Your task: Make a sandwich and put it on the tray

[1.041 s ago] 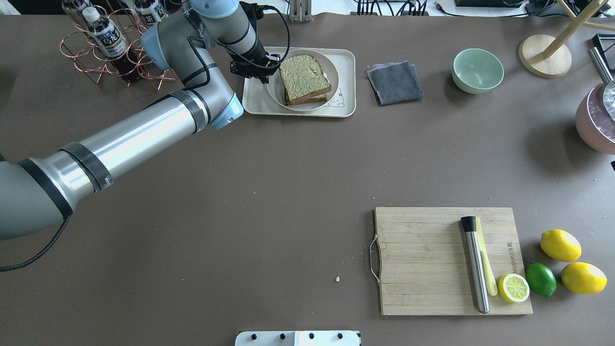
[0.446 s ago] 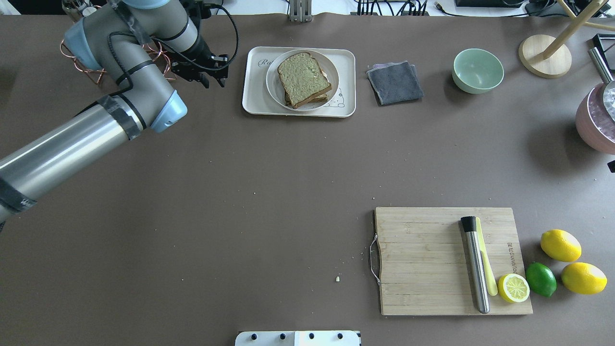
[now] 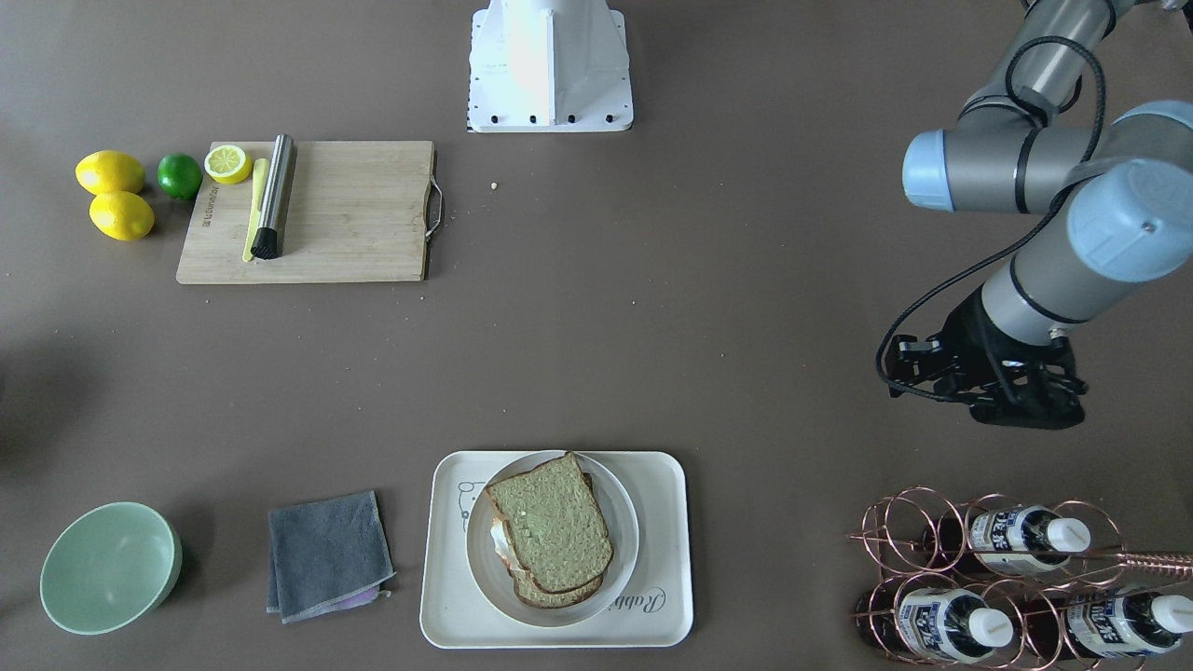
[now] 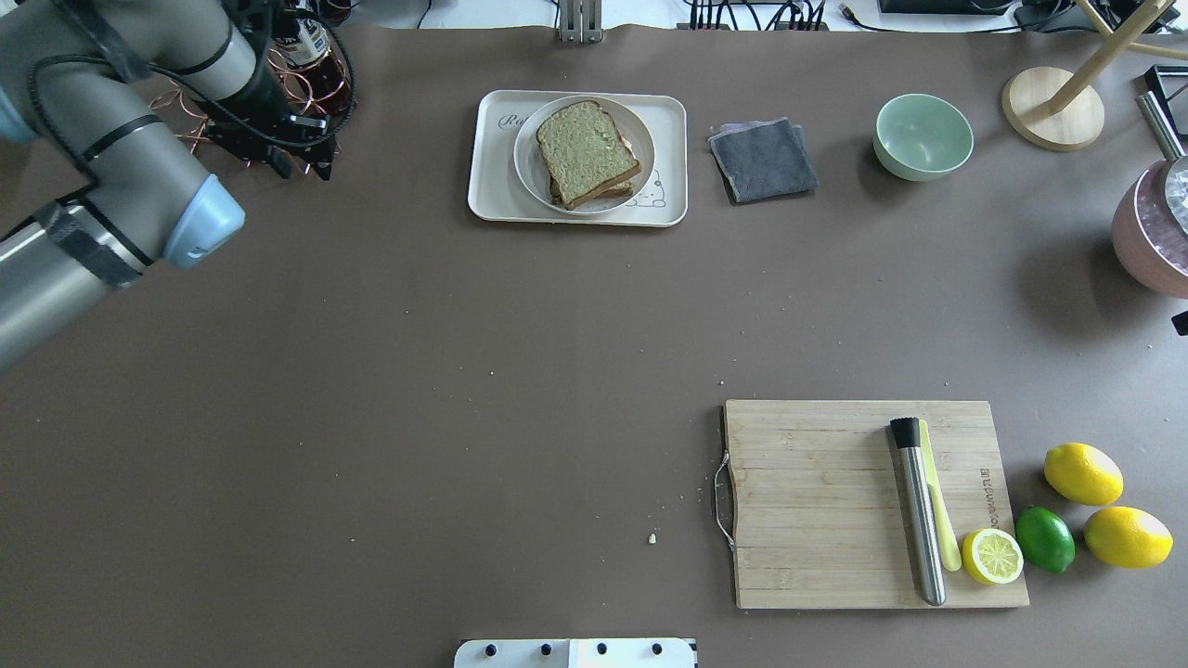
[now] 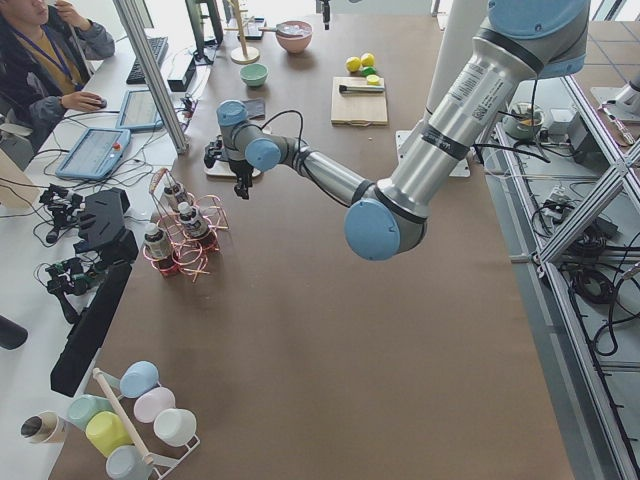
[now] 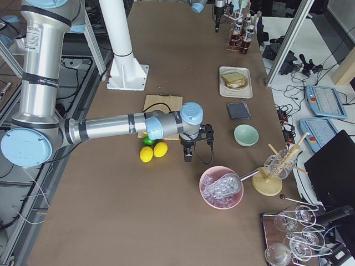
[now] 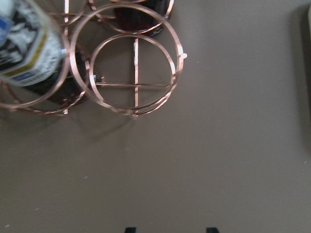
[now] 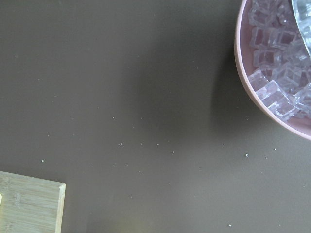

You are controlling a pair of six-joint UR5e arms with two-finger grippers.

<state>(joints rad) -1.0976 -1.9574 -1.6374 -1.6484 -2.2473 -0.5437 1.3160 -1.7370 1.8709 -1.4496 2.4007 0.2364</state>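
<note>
Matt, smooth brown covering on the surface (image 4: 464, 371), flecked with crumbs. Cream tray (image 4: 487, 199) of matt plastic; plate (image 4: 525, 172) white, slightly glossy. Bread (image 4: 587, 150) rough and porous, with a darker crust. Soft grey cloth (image 4: 763, 160). Smooth pale-green bowl (image 4: 923, 136). Board (image 4: 817, 501) of striped, matt wood, carrying a brushed-metal muddler (image 4: 919, 510). Shiny copper-coloured wire rack (image 3: 932, 550). Arm (image 3: 979, 168) in satin grey metal with blue plastic caps.

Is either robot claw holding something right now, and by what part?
The left gripper holds nothing: its fingers stand apart over bare table beside the copper bottle rack. The right gripper is wide open and holds nothing either.
</note>
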